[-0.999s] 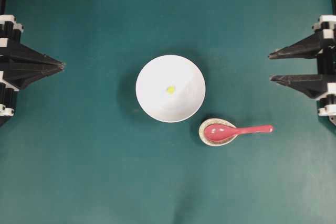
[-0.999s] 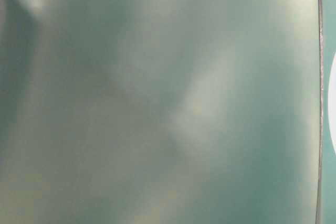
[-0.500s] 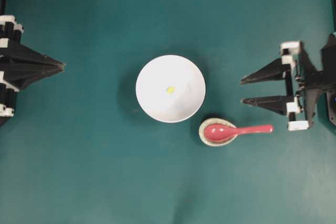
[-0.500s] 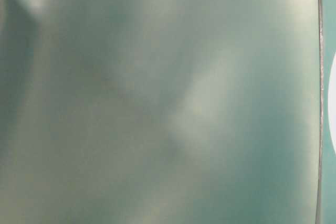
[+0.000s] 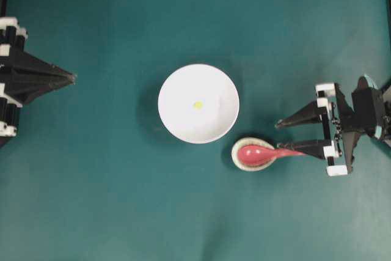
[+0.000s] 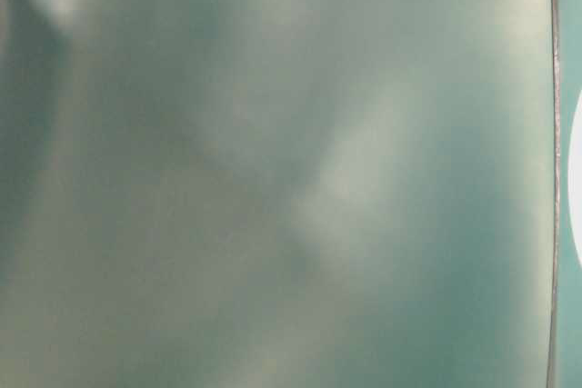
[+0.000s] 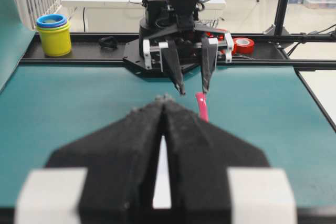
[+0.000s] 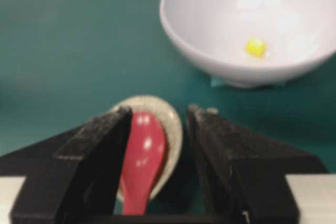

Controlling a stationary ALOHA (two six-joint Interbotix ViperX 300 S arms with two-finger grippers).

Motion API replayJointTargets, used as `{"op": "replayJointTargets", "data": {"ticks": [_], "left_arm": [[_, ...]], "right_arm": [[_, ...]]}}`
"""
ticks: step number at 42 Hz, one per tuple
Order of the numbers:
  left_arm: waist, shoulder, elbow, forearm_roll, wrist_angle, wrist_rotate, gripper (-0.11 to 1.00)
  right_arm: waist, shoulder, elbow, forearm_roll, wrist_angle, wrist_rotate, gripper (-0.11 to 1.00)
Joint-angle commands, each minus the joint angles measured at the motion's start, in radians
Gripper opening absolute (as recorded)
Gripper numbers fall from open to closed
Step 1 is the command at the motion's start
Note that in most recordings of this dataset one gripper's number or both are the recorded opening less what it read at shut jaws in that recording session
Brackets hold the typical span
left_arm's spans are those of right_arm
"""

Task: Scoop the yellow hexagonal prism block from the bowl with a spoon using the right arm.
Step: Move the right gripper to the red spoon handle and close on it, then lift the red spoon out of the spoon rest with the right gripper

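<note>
Teal mat (image 5: 110, 181); right claw (image 5: 284, 136) hides spoon (image 5: 259, 153) handle.

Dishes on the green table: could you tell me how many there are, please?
2. The white bowl sits at the table's centre, holding the yellow block. The small speckled spoon rest lies just to its lower right, under the red spoon. None seems hidden.

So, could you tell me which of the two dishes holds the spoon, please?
The small speckled spoon rest, below and right of the bowl. It cradles the pink-red spoon; the large white bowl holds only the yellow block.
</note>
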Motion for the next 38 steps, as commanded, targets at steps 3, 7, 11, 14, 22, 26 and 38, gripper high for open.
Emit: {"op": "replayJointTargets", "data": {"ticks": [3, 7, 11, 14, 22, 26, 38], "left_arm": [[0.000, 0.009, -0.021, 0.002, -0.005, 0.000, 0.00], [-0.002, 0.009, -0.021, 0.002, -0.005, 0.000, 0.00], [0.000, 0.009, -0.021, 0.002, -0.005, 0.000, 0.00], [-0.002, 0.011, -0.021, 0.002, -0.005, 0.000, 0.00], [-0.002, 0.009, -0.021, 0.002, -0.005, 0.000, 0.00], [-0.002, 0.011, -0.020, 0.002, -0.005, 0.000, 0.00], [-0.002, 0.009, -0.020, 0.002, 0.000, 0.000, 0.00]], "right_arm": [[0.064, 0.081, -0.002, 0.069, -0.089, -0.002, 0.53], [0.106, 0.138, -0.005, 0.114, -0.115, 0.000, 0.53], [0.137, 0.176, -0.006, 0.138, -0.132, 0.015, 0.53], [0.152, 0.198, -0.003, 0.138, -0.147, 0.035, 0.53], [0.176, 0.249, 0.002, 0.141, -0.166, 0.084, 0.53], [0.179, 0.276, -0.003, 0.141, -0.166, 0.094, 0.53], [0.181, 0.295, -0.003, 0.141, -0.166, 0.098, 0.53]]}}
